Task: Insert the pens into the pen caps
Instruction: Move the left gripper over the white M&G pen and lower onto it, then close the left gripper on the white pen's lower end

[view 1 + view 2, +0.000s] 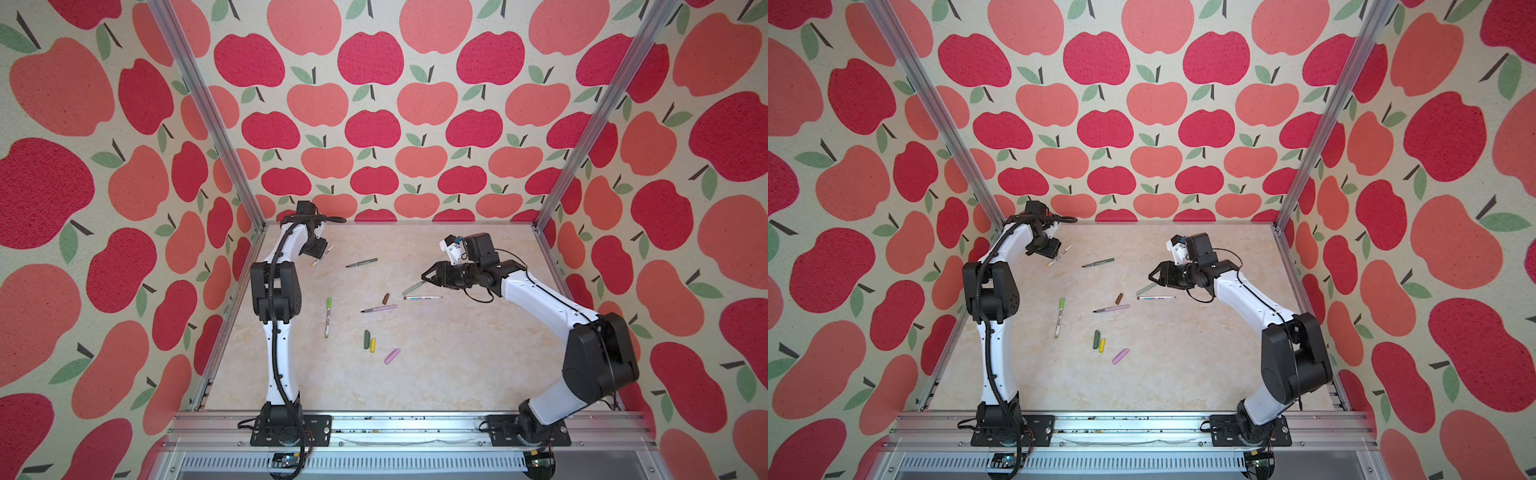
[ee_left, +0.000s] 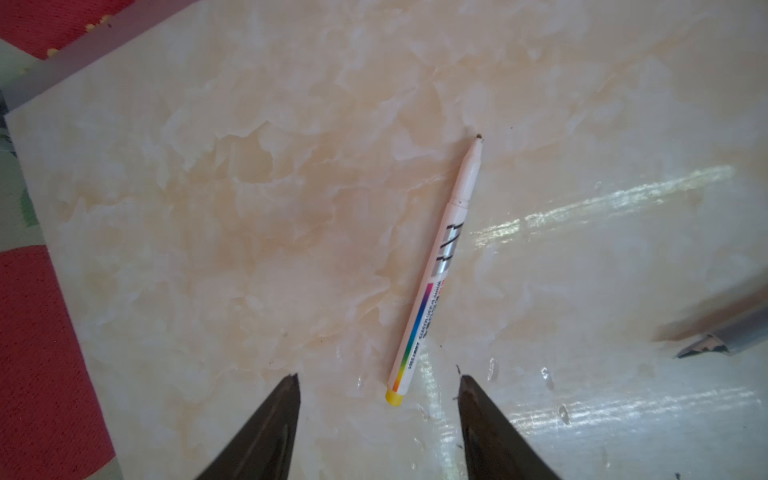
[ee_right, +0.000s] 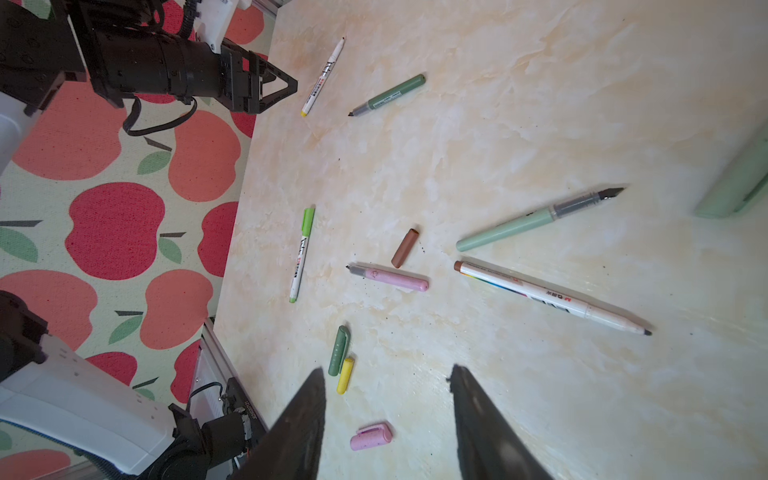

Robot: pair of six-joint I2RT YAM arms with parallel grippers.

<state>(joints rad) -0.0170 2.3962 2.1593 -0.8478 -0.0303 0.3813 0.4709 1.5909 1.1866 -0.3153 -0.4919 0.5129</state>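
My left gripper (image 2: 379,377) is open and empty at the far left, its jaws spread just behind the yellow end of a white printed pen (image 2: 436,270). Right gripper (image 3: 387,369) hovers open and empty over the middle right, above a pale sage pen (image 1: 412,287) and a white pen (image 1: 422,297). A dark green pen (image 1: 362,262) and a pink pen (image 1: 380,308) lie uncapped. One white pen (image 1: 328,316) wears a lime cap. Loose caps: brown (image 1: 385,298), dark green (image 1: 367,339), yellow (image 1: 372,345), pink (image 1: 392,356), and pale sage (image 3: 739,183).
The marble-patterned tabletop (image 1: 457,365) is boxed in by apple-print walls and aluminium posts (image 1: 544,216). The left arm's elbow (image 1: 276,295) stands tall near the left edge. Both arm bases are bolted to the front rail (image 1: 407,428).
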